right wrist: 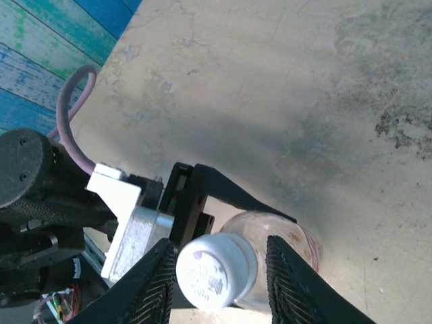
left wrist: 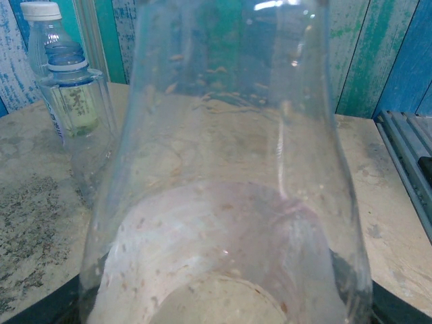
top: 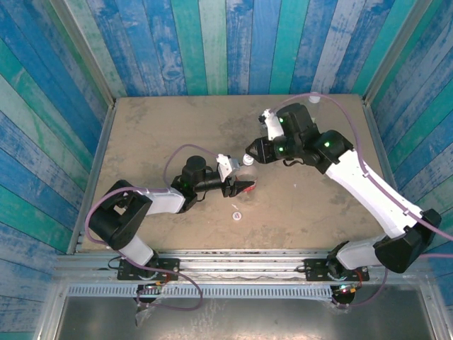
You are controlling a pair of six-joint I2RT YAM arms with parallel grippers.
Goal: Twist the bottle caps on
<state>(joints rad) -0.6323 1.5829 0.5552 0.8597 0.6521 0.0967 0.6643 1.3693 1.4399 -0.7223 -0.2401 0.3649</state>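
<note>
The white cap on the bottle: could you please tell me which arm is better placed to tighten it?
Probably right: the right fingers flank the white cap, while the left fingers clamp the clear bottle.

We see wall planks [top: 212, 42] striped in blue, teal and green, and a beige table [top: 163, 127] mottled with dark grey stains. The cap [right wrist: 216, 270] is white, its bottle [left wrist: 223, 169] clear, the cable [right wrist: 62, 101] mauve.

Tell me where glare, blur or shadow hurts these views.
Left wrist view: the held bottle sits very near the lens, blurred, with glare streaks near its top. Right wrist view: sharp cap, soft shadow across the table. Top view: even light.
</note>
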